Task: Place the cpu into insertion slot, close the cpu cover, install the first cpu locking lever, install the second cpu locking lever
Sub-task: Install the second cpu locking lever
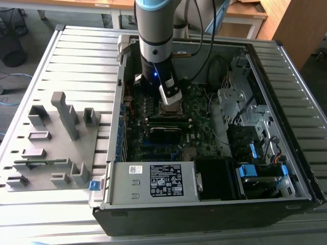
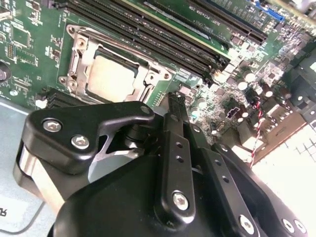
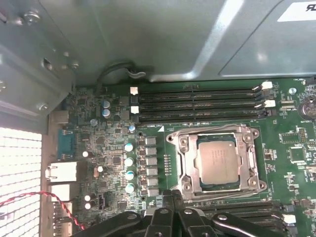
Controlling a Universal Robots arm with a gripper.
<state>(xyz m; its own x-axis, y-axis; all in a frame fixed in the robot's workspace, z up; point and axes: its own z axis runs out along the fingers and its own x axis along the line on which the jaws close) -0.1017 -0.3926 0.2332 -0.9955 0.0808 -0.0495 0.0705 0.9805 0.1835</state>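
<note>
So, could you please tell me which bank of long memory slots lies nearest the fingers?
The dark bank just beside the fingers, on the cpu's near side; the other bank, with white clips, lies beyond the cpu.

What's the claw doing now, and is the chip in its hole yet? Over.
Claw shut, holding nothing, hovering beside the socket. Cpu seated in the insertion slot, cpu cover down around it. Nothing in the way.

A ribbed grey metal worktable [image 1: 76, 56] spreads wide across the exterior view, with bright light glancing off its slats along the near edge. Beyond it runs a dark floor [image 1: 36, 30], where a black wire basket [image 1: 11, 48] sits at the exterior view's left. Light wooden tables [image 1: 245, 15] line the far side, and a wooden cabinet [image 1: 299, 25] stands at the exterior view's right.
</note>
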